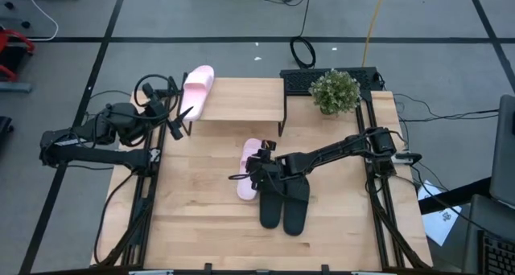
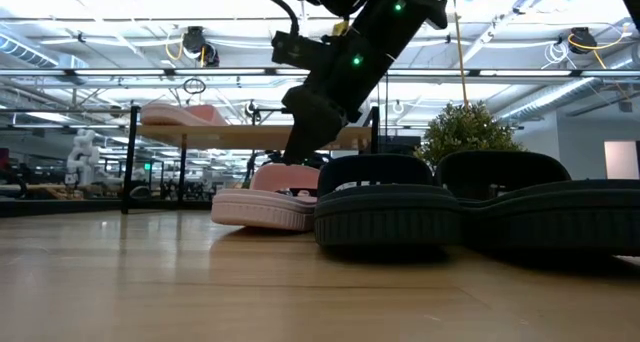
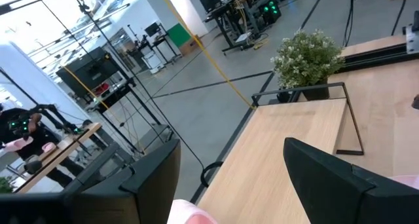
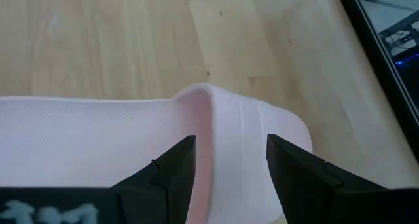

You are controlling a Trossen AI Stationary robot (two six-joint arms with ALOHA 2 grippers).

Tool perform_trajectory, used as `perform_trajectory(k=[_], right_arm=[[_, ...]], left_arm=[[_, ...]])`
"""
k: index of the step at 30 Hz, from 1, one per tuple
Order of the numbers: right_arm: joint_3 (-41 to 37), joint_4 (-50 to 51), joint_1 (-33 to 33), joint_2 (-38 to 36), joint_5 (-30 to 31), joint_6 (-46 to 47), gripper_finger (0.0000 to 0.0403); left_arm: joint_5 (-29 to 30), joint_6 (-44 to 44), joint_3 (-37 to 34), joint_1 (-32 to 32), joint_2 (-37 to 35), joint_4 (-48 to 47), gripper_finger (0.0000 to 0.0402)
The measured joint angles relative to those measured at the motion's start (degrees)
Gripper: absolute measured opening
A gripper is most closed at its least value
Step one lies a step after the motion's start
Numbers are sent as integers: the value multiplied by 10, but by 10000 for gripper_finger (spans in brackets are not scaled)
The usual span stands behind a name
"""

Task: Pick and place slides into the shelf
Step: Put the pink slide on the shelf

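Spanning most of the high view, the wooden counter (image 1: 201,227) carries everything, and the shelf (image 1: 237,100) stands at its far edge as the landmark for the rest. The shelf's light top board rests on thin black legs.

The right arm reaches in from the counter's right side, and the right gripper (image 1: 259,167) sits in front of the shelf, directly over the second pink slide (image 1: 247,172). In the right wrist view its jaws stand about half open above this slide's raised strap (image 4: 226,129), the right finger (image 4: 171,168) over it; they are not yet against the strap's two sides. The low view shows this slide (image 2: 262,206) flat on the counter.

The left arm lies along the counter's left edge, with the left gripper (image 1: 179,114) at the shelf's left end. Its jaws are spread wide, the dark fingers (image 3: 340,178) well apart in the left wrist view.

The black slides (image 1: 285,205) lie side by side in front of the shelf, nearer the front edge, just beside the right gripper's pink slide.

A first pink slide (image 1: 195,90) rests on the left end of the shelf's top board, just beside the left gripper.

A small potted plant (image 1: 335,91) stands just to the right of the shelf.
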State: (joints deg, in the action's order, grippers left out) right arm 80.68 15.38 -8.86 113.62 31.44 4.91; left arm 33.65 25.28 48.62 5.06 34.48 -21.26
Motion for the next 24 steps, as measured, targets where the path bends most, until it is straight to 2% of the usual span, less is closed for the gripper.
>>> perform_trajectory(k=[17,20,24], right_arm=[[-37,-7,20,0,1,20,175],[-51,-13,28,0,2,35,164],[-55,-17,28,0,43,27,133]], left_arm=[[0,-1,0,0,0,0,274],[0,-1,0,0,0,0,273],[0,-1,0,0,0,0,273]])
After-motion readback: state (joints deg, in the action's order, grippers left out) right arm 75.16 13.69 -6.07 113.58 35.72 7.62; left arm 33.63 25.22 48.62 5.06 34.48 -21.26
